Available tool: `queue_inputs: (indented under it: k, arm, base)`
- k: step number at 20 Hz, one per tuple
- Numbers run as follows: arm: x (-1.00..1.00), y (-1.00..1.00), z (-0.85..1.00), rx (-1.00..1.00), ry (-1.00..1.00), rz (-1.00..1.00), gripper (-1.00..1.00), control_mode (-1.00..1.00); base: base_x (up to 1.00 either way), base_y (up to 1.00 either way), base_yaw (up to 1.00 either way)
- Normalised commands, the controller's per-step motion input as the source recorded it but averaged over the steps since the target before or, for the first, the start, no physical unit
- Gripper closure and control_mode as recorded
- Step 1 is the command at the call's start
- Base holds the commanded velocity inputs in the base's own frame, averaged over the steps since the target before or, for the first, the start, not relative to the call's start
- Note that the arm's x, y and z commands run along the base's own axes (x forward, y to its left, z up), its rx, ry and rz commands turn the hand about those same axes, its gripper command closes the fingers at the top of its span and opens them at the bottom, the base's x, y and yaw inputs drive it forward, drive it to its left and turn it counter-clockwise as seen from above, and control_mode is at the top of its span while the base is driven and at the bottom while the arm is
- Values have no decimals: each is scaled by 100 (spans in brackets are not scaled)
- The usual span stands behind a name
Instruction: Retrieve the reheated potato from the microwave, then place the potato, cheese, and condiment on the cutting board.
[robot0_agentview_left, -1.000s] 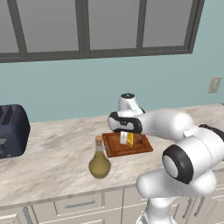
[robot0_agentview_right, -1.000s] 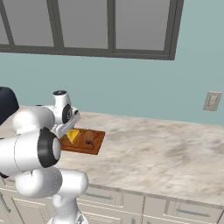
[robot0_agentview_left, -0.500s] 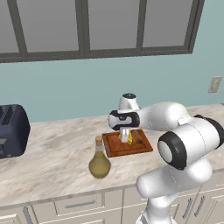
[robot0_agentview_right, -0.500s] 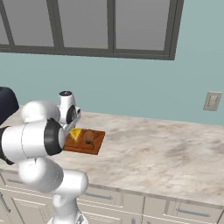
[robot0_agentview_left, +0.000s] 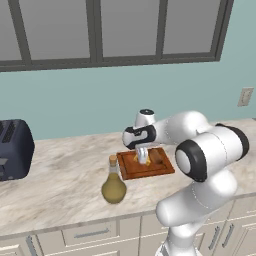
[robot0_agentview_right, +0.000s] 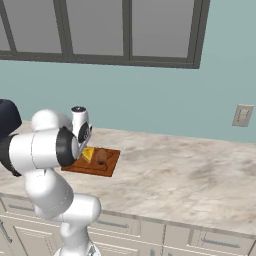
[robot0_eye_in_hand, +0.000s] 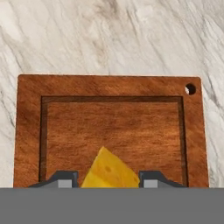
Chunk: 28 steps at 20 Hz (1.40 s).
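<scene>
The pincer (robot0_eye_in_hand: 105, 183) is clamped on the cheese (robot0_eye_in_hand: 109, 171) above the cutting board (robot0_eye_in_hand: 30, 127), where the potato (robot0_agentview_right: 102, 156) already rests; the condiment (robot0_agentview_left: 114, 182) waits on the worktop (robot0_agentview_left: 60, 185).

Teal wall (robot0_agentview_left: 75, 105), dark-framed windows (robot0_agentview_left: 100, 30), marble counter (robot0_agentview_right: 190, 175)

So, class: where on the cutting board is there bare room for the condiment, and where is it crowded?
The cutting board is bare across its far half, up to the corner hole. It is crowded nearer the gripper, shut on the cheese, beside the potato. The condiment stands on the counter.
</scene>
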Motion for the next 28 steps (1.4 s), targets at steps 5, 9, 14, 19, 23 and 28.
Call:
queue_inputs:
  k: [5,9,14,19,23,28]
  arm:
    - [3,0,-19,0,0,10,100,-100]
    - [8,-2,-19,0,0,8,100,-100]
    - [7,-4,-17,0,0,7,100,-100]
    - [0,-1,-22,0,0,7,100,-100]
    - [0,0,-27,0,0,6,-100,-100]
    - [0,0,-10,0,0,5,-100,-100]
  base:
    - [0,0,0]
    - [0,0,0]
    - [0,0,0]
    - [0,0,0]
    - [0,0,0]
    - [0,0,0]
